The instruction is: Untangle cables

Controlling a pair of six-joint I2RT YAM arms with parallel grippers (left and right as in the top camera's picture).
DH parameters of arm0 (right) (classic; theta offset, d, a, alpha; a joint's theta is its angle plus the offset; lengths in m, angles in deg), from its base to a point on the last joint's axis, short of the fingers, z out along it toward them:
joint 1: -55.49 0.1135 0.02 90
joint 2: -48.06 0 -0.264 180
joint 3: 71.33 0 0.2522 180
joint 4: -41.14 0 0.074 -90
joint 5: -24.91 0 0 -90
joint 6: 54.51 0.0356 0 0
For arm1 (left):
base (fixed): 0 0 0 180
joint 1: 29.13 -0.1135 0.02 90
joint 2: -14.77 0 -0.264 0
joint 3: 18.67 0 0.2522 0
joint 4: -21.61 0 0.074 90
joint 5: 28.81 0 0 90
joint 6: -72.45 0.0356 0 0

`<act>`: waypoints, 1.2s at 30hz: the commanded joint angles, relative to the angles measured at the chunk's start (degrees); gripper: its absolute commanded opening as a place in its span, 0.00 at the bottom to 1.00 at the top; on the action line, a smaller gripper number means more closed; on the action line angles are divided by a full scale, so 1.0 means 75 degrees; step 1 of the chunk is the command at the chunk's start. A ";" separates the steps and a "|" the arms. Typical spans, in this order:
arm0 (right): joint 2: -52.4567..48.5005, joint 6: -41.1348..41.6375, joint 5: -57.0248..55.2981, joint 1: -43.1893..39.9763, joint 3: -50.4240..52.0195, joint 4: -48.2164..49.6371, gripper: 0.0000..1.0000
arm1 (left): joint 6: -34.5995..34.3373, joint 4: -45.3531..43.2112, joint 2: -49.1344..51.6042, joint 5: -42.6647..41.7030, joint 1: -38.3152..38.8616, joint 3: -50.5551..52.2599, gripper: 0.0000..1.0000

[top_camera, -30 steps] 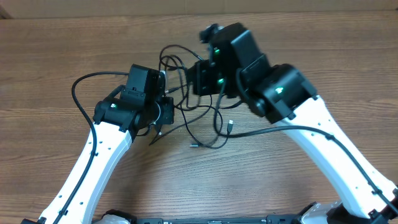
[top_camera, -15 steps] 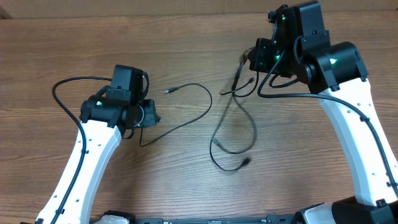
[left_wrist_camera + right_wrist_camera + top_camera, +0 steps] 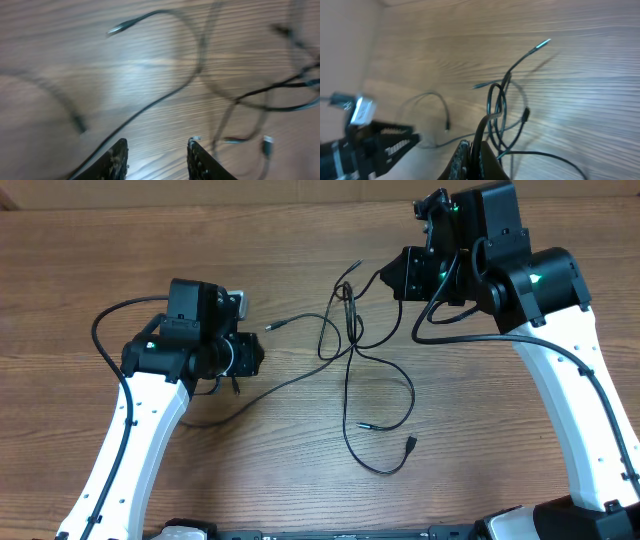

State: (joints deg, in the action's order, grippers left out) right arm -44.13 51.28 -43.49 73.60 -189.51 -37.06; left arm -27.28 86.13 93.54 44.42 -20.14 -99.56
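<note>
Several thin black cables cross in a loose knot (image 3: 349,315) at the middle of the table. My right gripper (image 3: 388,278) is at the back right, shut on one cable (image 3: 495,107) that rises between its jaws. From the knot a long loop (image 3: 383,467) runs toward the front, with small plug tips (image 3: 410,443) near it. My left gripper (image 3: 156,150) is open and well above the wood, with nothing between its fingers (image 3: 116,161). A separate cable (image 3: 165,95) curves past its left finger and ends in a plug (image 3: 117,30).
The thicker black wire (image 3: 110,330) fixed to the left arm arcs out at the left. The wooden table (image 3: 480,440) ends at its back edge just behind the right arm. A black toothed piece of the left arm (image 3: 380,140) shows low left in the right wrist view.
My left gripper has opened and let go of its cable, which now lies on the table. The arms pulled apart a second ago. The strands from the right gripper have swung left.
</note>
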 commanded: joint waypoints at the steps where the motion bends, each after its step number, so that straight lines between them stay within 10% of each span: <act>1: 0.0306 -0.0178 0.1093 0.0041 -0.0297 0.0128 0.04 | 0.0592 -0.0379 -0.0131 -0.1545 0.0006 0.0052 0.39; 36: 0.0303 0.0525 0.2728 0.0428 -0.0297 0.1988 0.04 | 0.1285 -0.1032 -0.0117 -0.1714 0.1443 0.0052 0.40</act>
State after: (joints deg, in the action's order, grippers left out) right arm -44.08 54.97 -23.36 77.27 -189.56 -22.73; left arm -20.64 78.76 93.54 32.22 -9.75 -99.52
